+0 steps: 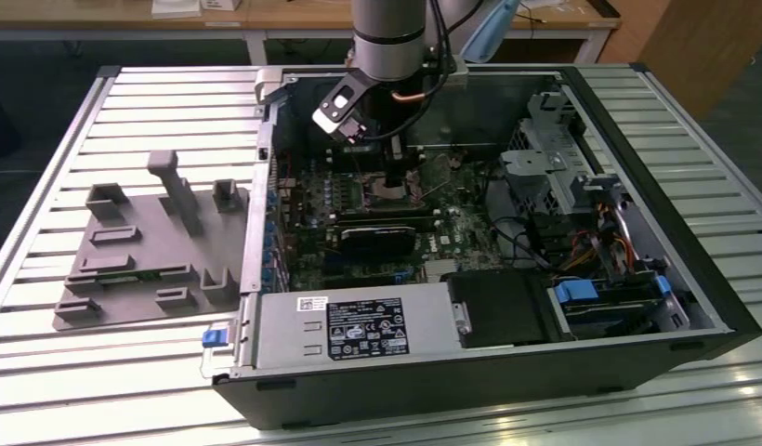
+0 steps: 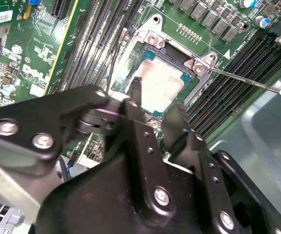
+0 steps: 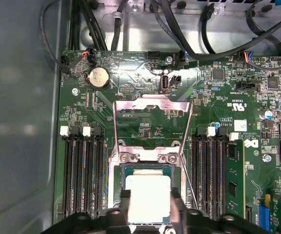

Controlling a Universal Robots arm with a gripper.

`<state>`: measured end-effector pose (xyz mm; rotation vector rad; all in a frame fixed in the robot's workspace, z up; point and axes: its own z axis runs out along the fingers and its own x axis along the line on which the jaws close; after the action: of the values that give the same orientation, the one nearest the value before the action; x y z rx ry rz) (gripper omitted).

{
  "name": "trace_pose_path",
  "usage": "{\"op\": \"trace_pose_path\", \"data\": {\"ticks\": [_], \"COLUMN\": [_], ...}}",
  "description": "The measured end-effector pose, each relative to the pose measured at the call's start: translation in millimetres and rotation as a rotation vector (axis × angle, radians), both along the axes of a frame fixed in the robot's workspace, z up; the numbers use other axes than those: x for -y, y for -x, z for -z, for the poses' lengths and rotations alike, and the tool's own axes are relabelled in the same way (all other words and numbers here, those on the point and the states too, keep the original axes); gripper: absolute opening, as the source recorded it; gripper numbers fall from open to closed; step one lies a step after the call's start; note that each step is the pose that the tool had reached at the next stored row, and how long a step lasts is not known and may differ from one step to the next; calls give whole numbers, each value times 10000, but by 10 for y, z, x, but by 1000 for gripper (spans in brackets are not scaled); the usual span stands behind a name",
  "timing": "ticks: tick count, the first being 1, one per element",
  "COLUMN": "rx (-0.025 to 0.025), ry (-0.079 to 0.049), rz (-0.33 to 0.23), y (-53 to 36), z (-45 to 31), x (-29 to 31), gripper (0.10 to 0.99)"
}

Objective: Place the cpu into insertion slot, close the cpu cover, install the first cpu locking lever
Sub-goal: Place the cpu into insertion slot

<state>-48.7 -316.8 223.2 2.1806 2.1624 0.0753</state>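
Nearest me, the PC case (image 1: 480, 390) lies open on the slatted worktop (image 1: 109, 390), w/ the PSU (image 1: 356, 325) along its front edge. Past that, on the mobo, the arm's gripper (image 1: 398, 184) is down over the insertion slot (image 3: 115, 187).

Step 1 looks basically done. The cpu (image 3: 148, 187) lies flat inside the slot, silver face up. The gripper fingers (image 3: 126, 197) sit open around it, so it's no longer pinching the chip, already released.

Steps 2 and 3 aren't started, I'd say. Just right of the chip the cpu cover (image 3: 150, 103) stands flipped open on its hinge, its window frame clear of the slot. The locking lever (image 2: 243, 80) sticks out free beside the socket, over the RAM slots (image 2: 238, 53), not latched. Approx a third through.
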Motion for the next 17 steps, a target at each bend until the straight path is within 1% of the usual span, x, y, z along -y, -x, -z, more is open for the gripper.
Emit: {"op": "trace_pose_path", "data": {"ticks": [2, 3, 5, 6, 8, 9, 10, 17], "rx": [0, 0, 0, 0, 0, 0, 0, 0], "ry": [0, 0, 0, -1, 0, -1, 0, 0], "rz": [0, 0, 0, 0, 0, 0, 0, 0], "y": [0, 0, 0, 0, 0, 0, 0, 0], "z": [0, -1, -1, -1, -1, -1, -2, -3], "x": [0, 0, 0, 0, 0, 0, 0, 0], "gripper": [357, 357, 239, 239, 122, 122, 102, 102]}}
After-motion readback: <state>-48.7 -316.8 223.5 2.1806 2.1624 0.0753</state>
